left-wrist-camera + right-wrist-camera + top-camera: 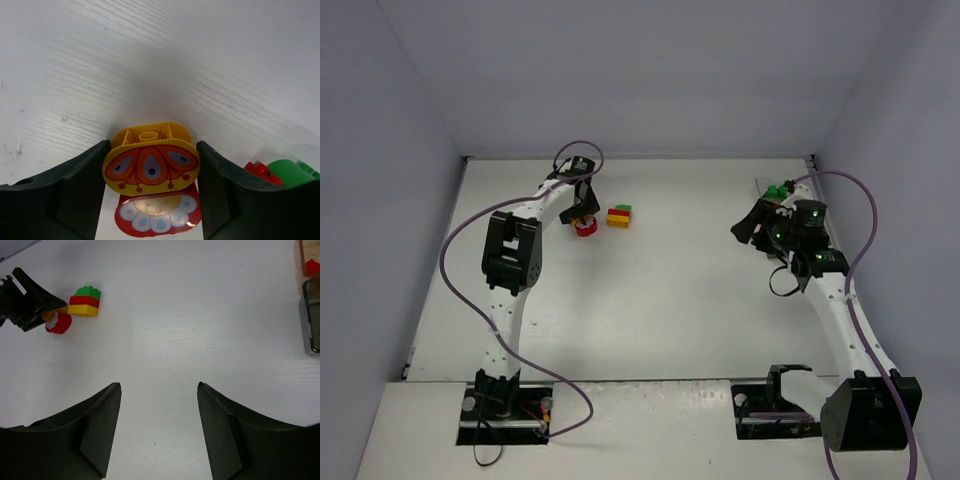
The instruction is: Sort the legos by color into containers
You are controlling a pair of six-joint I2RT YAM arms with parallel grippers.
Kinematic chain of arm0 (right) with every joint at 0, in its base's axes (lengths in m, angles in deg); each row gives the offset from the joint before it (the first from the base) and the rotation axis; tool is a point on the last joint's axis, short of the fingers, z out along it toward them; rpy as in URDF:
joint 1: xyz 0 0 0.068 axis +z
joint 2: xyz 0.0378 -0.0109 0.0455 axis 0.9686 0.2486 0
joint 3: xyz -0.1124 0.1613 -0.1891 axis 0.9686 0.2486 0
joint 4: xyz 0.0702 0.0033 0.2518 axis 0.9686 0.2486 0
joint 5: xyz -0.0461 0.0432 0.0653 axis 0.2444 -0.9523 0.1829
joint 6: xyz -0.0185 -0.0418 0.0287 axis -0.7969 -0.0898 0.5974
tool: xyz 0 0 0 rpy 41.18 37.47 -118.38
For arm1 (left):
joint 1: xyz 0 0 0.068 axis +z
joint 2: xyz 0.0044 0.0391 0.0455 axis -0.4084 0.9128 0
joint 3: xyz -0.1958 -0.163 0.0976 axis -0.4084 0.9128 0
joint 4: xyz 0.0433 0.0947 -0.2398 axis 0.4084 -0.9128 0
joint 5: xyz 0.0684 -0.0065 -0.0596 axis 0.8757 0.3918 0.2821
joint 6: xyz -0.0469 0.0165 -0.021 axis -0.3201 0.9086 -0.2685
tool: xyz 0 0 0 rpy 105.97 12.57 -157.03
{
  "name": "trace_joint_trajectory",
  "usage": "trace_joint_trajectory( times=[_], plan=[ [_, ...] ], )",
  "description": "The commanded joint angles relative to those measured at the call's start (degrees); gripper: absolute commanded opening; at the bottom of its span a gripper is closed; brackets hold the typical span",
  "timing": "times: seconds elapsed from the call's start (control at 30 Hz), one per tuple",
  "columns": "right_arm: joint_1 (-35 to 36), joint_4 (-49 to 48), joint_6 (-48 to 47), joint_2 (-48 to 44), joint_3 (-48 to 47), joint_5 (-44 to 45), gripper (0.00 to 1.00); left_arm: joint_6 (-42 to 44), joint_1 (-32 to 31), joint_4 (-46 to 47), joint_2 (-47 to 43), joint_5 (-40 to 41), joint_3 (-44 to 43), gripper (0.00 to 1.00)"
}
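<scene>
Left of the middle of the bench [670, 290], the left fingers [75, 195] are clamping the round red-yellow piece [150, 165] by its sides, low against the surface. Just right of it, a green-red-yellow stack [618, 216] is sitting loose. The right fingers [75, 435] are hanging wide apart, gripping nothing. Over at the right edge, the tray [303, 315] is holding a red brick [313, 266] in one tan compartment. Green bricks [777, 190] are peeking out there too, but I can't tell which compartment.
</scene>
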Motion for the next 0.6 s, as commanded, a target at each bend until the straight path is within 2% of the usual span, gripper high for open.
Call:
trace_joint_trajectory(
  times=[0.0,0.03,0.17,0.43,0.57],
  plan=[
    [1.46,-2.44,-0.86,-0.94,-0.81,-2.14,0.59,-0.35,-0.43,0.73,-4.65,0.94,-1.14,0.04],
    [2.51,-2.53,-0.95,-0.76,-1.08,-2.76,0.59,-0.26,-0.69,0.99,-5.53,0.86,-0.78,0.00],
    [7.17,-3.58,0.10,0.56,-3.27,-2.76,0.59,-1.04,-2.19,2.22,-13.60,-0.37,2.99,0.00],
    [22.63,-14.29,4.76,5.47,-6.70,2.86,0.59,-16.77,-5.52,16.72,-33.89,-10.03,23.71,0.00],
    [31.15,-18.17,4.50,9.52,-9.78,6.90,0.60,-22.31,-8.33,22.77,-40.41,-12.15,29.44,0.00]
  ],
)
